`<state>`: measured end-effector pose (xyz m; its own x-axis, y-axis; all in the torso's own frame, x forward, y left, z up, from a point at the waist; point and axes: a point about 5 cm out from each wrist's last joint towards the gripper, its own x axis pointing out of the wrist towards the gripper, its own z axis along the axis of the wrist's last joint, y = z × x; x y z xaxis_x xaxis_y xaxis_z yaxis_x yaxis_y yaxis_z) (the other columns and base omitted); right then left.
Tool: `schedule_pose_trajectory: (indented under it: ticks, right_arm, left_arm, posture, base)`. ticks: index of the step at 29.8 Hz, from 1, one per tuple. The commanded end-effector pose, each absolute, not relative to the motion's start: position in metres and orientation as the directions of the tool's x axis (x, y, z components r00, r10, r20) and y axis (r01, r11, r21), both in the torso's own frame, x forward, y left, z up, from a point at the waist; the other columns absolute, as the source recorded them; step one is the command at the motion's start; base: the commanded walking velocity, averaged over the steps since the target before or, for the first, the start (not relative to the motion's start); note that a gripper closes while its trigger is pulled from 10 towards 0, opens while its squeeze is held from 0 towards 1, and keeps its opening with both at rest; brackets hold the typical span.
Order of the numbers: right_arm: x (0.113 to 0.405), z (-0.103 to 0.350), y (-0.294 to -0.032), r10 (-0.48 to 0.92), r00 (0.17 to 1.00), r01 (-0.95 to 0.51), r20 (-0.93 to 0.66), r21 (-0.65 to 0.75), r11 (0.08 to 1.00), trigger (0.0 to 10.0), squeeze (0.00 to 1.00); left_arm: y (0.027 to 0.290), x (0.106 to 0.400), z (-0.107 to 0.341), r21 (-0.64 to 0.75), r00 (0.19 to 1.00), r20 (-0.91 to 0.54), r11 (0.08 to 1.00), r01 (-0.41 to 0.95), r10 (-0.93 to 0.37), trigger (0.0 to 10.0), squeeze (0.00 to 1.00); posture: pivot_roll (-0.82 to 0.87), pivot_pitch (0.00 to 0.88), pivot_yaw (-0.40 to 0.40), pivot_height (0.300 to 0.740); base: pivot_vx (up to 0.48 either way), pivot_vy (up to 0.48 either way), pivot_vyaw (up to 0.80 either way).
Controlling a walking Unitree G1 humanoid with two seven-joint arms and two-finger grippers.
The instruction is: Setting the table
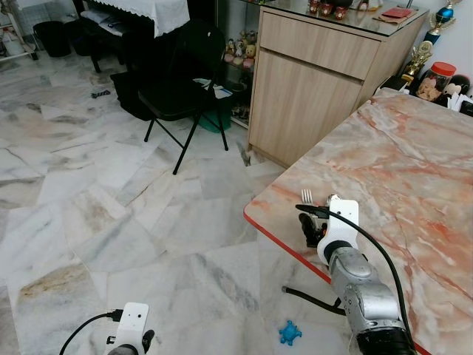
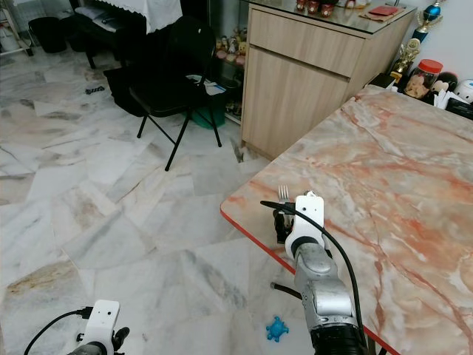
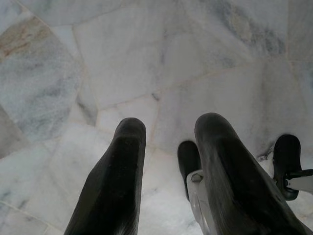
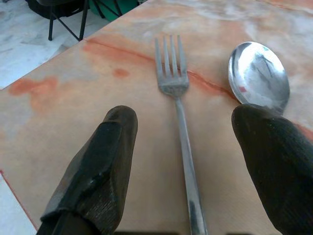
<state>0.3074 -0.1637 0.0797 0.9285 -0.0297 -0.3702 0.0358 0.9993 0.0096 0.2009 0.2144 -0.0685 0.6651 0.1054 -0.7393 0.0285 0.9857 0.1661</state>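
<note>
While right gripper [image 4: 183,161] hangs wide open, empty, over fork [image 4: 178,112] beside spoon [image 4: 258,76] on marble table [image 1: 414,177], cutlery looks laid; plates remain; left gripper [image 3: 168,171] open, idle.

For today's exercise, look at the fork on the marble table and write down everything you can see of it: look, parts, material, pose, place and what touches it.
The fork looks like shiny silver metal, with four tines and a long slim handle. It lies flat on the pinkish marble table, near the red-edged corner, tines pointing away from the robot. The open right gripper straddles its handle, one black finger on each side, neither touching it as far as can be seen. A spoon lies beside it, apart from it.
</note>
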Motion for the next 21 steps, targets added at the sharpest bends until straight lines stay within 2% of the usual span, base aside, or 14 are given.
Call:
schedule_pose_trajectory:
  ticks: [1, 15, 21]
  right_arm:
    - [0.309, 0.085, -0.164, -0.026, 0.932, 0.030, -0.362, 0.004, 1.000, 10.0, 0.00]
    - [0.317, 0.085, -0.163, -0.028, 0.932, 0.032, -0.362, 0.007, 0.999, 10.0, 0.00]
    - [0.319, 0.079, -0.156, 0.020, 0.927, -0.006, -0.374, 0.041, 0.999, 10.0, 0.00]
  left_arm:
    - [0.216, 0.194, -0.072, 0.174, 0.644, -0.756, 0.984, 0.028, 0.115, 10.0, 0.00]
    - [0.217, 0.193, -0.072, 0.175, 0.643, -0.756, 0.984, 0.017, 0.123, 10.0, 0.00]
    - [0.217, 0.193, -0.073, 0.174, 0.642, -0.757, 0.985, 0.016, 0.123, 10.0, 0.00]
  posture:
    - [0.12, 0.057, -0.046, 0.740]
    - [0.12, 0.057, -0.051, 0.740]
    - [0.12, 0.056, -0.053, 0.740]
  base:
    - [0.000, 0.000, 0.00]
    - [0.000, 0.000, 0.00]
    - [0.000, 0.000, 0.00]
